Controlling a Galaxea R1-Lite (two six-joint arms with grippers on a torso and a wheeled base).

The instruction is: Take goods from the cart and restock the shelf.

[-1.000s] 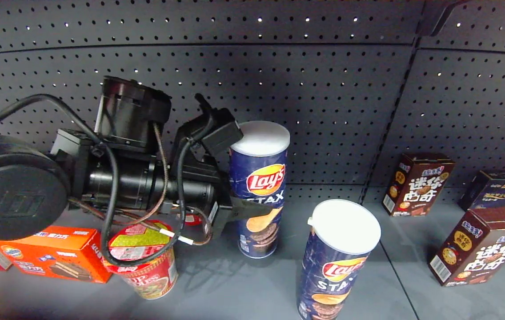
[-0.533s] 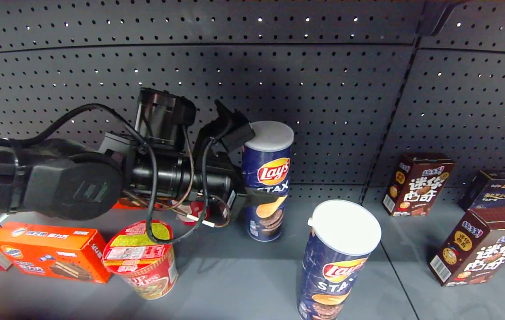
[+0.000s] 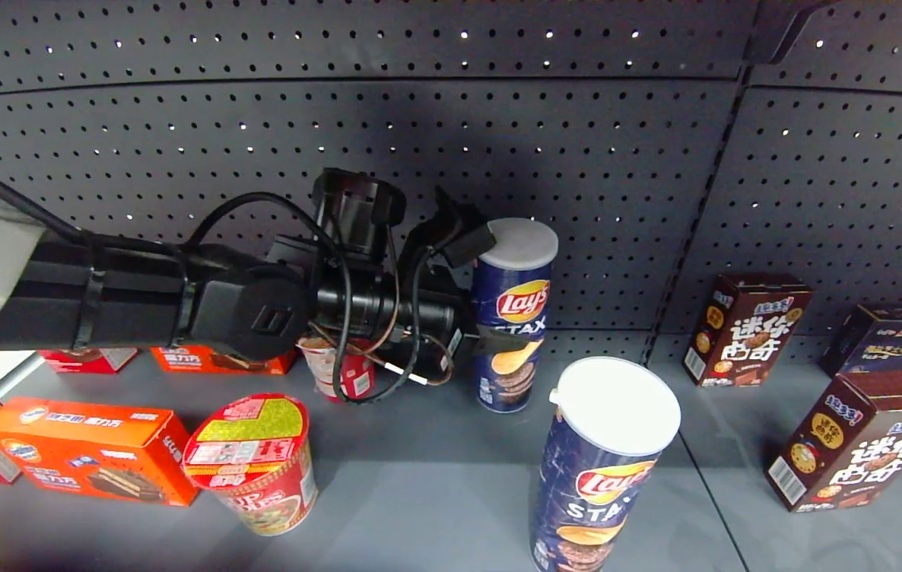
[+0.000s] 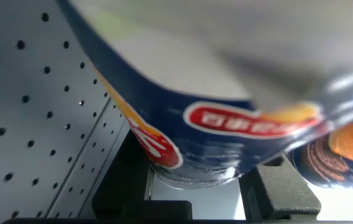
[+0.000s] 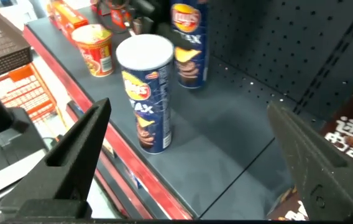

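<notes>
A blue chips can [image 3: 513,314] with a white lid stands upright at the back of the grey shelf [image 3: 435,485], close to the pegboard. My left gripper [image 3: 496,343] reaches in from the left and is shut on its middle. The left wrist view shows the can [image 4: 226,118] close up between the two black fingers [image 4: 282,193]. I cannot tell if its base touches the shelf. A second, identical can [image 3: 606,469] stands near the front edge, seen again as the near can [image 5: 148,93] in the right wrist view. My right gripper [image 5: 195,162] hangs open off the shelf front, empty.
A red cup of noodles [image 3: 252,461] and an orange box [image 3: 90,453] sit at the front left, with a smaller cup [image 3: 340,373] and more boxes behind the arm. Brown cookie boxes [image 3: 745,327] fill the right bay. Bare shelf lies between the two cans.
My left arm has carried the can to the right and deeper toward the pegboard. The front can and the other goods have stayed put.
</notes>
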